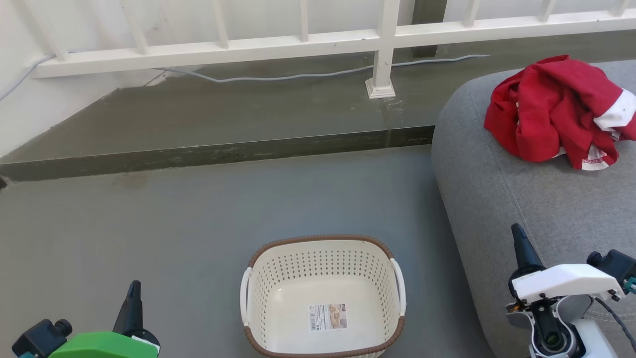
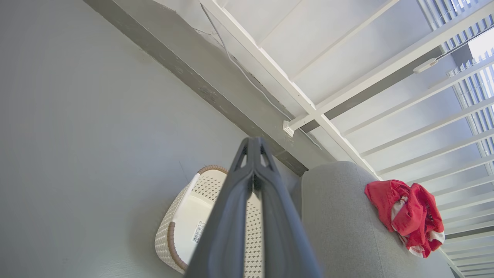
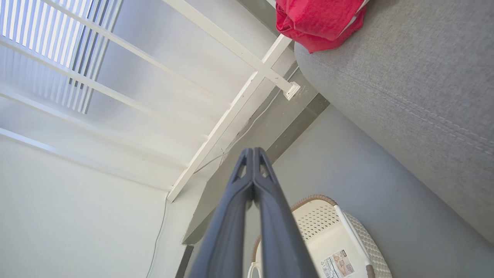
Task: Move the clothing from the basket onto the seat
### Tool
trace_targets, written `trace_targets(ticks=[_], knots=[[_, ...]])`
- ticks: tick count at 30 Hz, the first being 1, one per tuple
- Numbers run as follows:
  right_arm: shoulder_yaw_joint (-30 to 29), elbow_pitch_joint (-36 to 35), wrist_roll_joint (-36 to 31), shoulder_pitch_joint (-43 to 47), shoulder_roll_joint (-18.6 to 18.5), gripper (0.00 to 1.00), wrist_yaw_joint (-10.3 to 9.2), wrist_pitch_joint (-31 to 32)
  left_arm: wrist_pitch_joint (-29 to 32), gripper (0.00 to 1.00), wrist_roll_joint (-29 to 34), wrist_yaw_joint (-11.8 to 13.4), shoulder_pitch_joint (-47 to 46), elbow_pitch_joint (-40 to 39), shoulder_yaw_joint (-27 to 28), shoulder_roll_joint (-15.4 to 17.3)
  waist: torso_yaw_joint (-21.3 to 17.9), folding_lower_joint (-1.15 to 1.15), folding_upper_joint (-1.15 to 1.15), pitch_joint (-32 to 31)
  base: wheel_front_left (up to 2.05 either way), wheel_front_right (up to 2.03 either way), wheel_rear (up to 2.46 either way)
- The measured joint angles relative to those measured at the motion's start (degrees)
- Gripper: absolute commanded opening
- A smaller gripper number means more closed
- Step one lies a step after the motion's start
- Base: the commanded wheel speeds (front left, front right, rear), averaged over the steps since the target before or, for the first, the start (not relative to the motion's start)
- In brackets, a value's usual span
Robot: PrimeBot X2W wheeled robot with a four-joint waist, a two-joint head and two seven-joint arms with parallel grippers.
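The red clothing (image 1: pixel 559 109) with white panels lies bunched on the grey seat (image 1: pixel 526 199) at the right, also visible as clothing (image 2: pixel 409 214) and clothing (image 3: pixel 316 19) in the wrist views. The cream basket (image 1: pixel 323 298) stands on the floor at bottom centre, with only its label sticker inside; the basket (image 2: pixel 185 227) and basket (image 3: pixel 332 239) show behind the fingers. My left gripper (image 1: pixel 133 291) sits at lower left, shut, holding nothing. My right gripper (image 1: pixel 517 238) sits over the seat's front edge, shut, holding nothing.
A raised concrete step (image 1: pixel 208 154) crosses the floor behind the basket. A white railing (image 1: pixel 298 44) with a post (image 1: pixel 381 74) stands on it, and a grey cable (image 1: pixel 298 76) runs along its base. Grey floor (image 1: pixel 149 223) lies left of the basket.
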Motion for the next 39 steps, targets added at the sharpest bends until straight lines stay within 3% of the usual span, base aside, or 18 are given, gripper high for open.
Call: trace_targets(ticks=[39], knots=[[-6.95,-0.74,29.04,-1.69,0.25,0.0,3.2,7.5,6.55,0.0,-26.69,-5.65,-6.86,6.22,4.39,-1.82,0.46,0.0,0.0,0.56,0.0,0.0,0.0]])
